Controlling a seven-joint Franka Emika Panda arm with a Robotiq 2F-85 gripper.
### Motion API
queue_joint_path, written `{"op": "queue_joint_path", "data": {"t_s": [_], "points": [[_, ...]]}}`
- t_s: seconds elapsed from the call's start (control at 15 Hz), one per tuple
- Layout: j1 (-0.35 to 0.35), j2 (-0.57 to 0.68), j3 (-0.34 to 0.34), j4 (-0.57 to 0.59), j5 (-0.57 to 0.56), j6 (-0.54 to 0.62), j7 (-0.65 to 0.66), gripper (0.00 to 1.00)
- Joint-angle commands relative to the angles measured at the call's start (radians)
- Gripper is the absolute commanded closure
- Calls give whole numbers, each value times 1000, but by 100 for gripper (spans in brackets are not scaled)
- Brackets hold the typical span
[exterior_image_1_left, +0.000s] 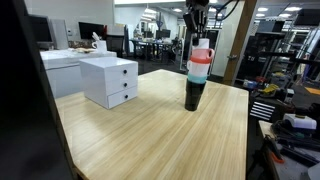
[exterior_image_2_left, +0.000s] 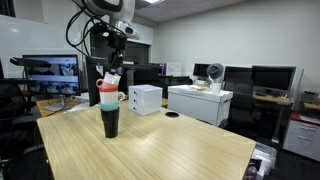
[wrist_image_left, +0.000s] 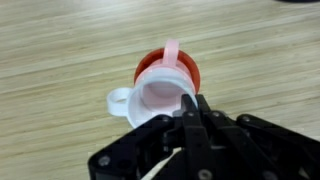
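hand (wrist_image_left: 193, 103), lower centre of wrist view, is pinching the white cup (wrist_image_left: 158, 97) by its rim | cup is sitting atop the cup stack (exterior_image_1_left: 197, 80), mid-frame on the table (exterior_image_1_left: 150, 145) | step, judged: securing grip | next is calling for a straight lift, without tipping the stack

LIGHT: room is lit evenly and brightly from overhead | SHADOW: only a soft one is cast on the table (exterior_image_1_left: 150, 130) | GLARE: white cup (wrist_image_left: 160, 97) is washed out in wrist view | FOCUS: gripper (wrist_image_left: 195, 105) is blurred up close
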Motion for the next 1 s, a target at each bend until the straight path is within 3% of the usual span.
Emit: {"op": "queue_joint_path", "data": {"t_s": [0.0, 0.93], "points": [[-1, -1, 12, 16, -38, -24, 27, 96], [1, -5, 25, 95, -72, -17, 29, 96]]}}
